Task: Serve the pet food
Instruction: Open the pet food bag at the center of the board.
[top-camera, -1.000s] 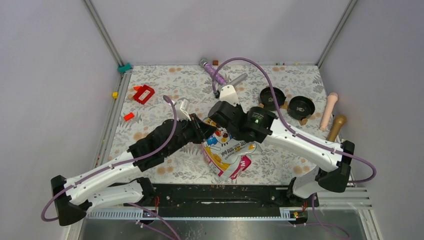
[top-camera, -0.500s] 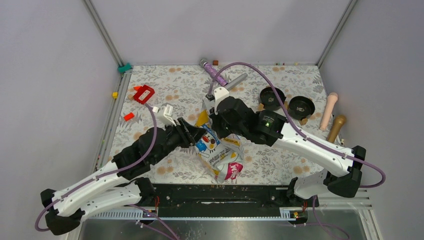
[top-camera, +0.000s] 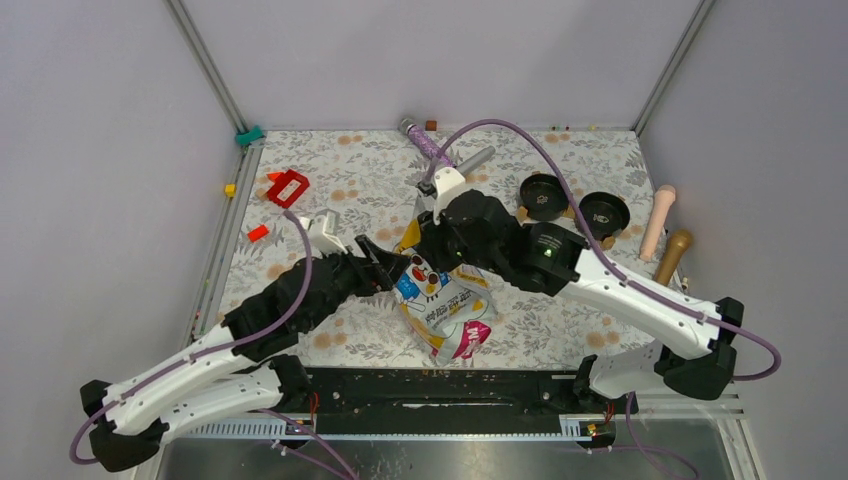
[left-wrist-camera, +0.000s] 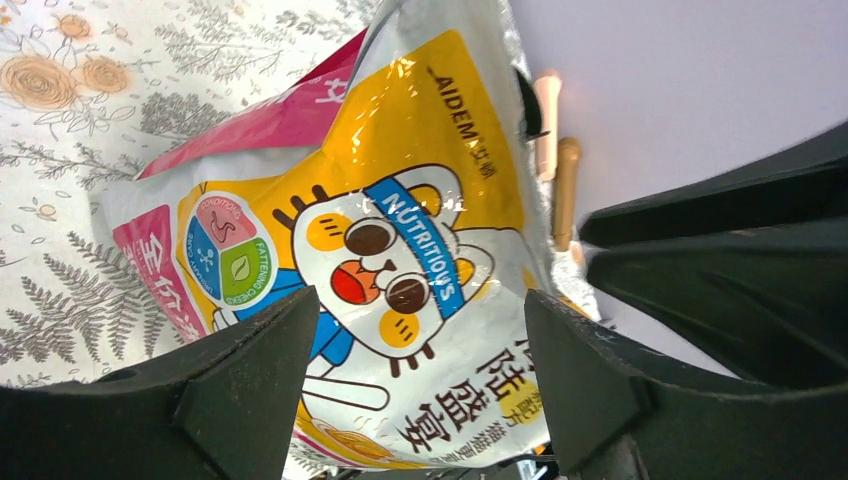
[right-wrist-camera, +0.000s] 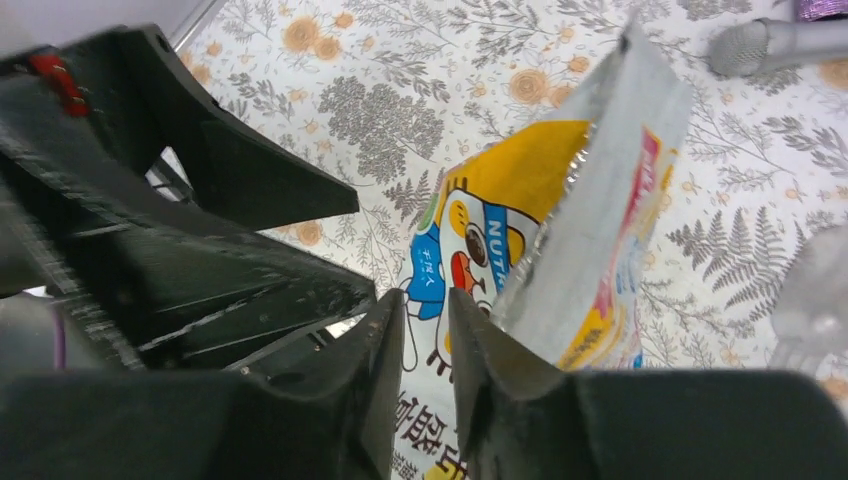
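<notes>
The pet food stays hidden inside the bag, which sits on the table between both arms. Its glossy film looks floppy and slippery, with loose weight low down, so the top corners are the best hold. The left gripper is spread wide, facing the printed front. The right gripper is nearly pressed together at the top edge; I cannot tell whether it pinches it.

Floral tabletop in view, and far left there's a red block, a small red piece nearer, a yellow cube off the cloth's edge. At the back, a glittery purple stick, possibly a toy microphone, beside a grey cylinder. Right side: two black bowls close together, then a pale pink handle and a brown one beside it.
</notes>
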